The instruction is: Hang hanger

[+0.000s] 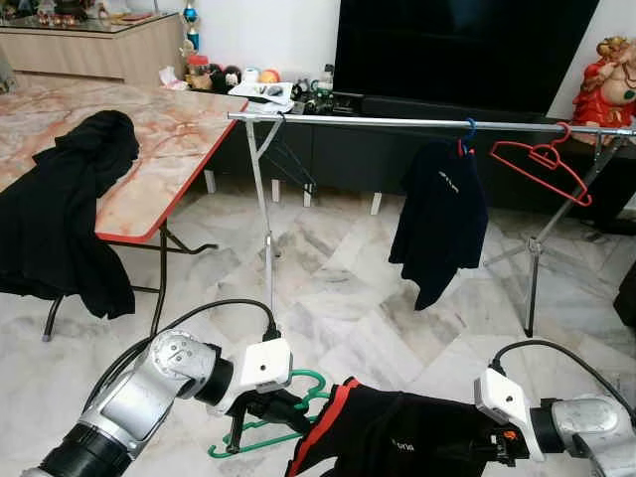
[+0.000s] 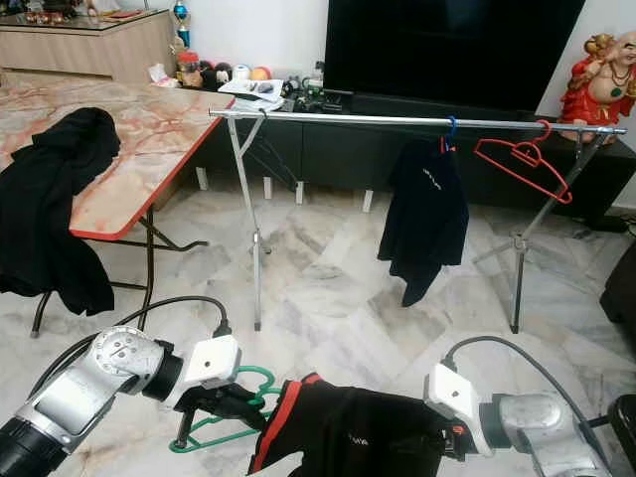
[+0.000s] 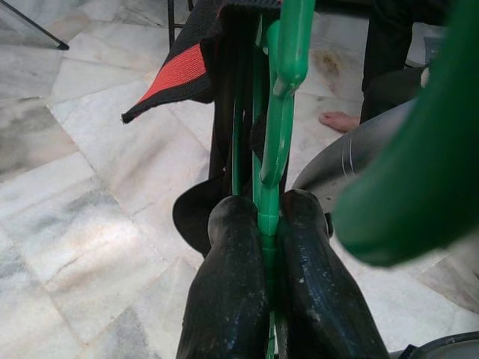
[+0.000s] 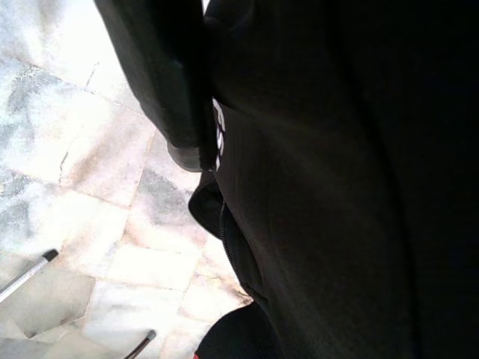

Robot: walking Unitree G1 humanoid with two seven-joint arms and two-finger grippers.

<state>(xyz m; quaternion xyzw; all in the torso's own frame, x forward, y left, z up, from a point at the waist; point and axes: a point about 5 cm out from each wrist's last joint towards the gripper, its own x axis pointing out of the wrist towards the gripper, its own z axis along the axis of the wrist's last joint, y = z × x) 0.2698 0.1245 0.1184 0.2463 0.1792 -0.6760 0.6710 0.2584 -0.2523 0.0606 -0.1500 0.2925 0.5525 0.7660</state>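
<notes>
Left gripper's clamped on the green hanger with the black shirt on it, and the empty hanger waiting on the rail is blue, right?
Not quite: the empty hanger on the rail is red, as the left eye view shows. The left gripper does clamp the green hanger carrying the black shirt.

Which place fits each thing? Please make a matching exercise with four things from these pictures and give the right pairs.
Things:
1. green hanger
2. red hanger
3. black garment with red trim
4. black jacket

Places or states:
a. draped over the edge of the marble table
b. hanging bare on the clothes rail
c. clamped in the left gripper
d. held low between the two arms, right gripper at one end

Pairs: 1-c, 2-b, 3-d, 4-a
</notes>
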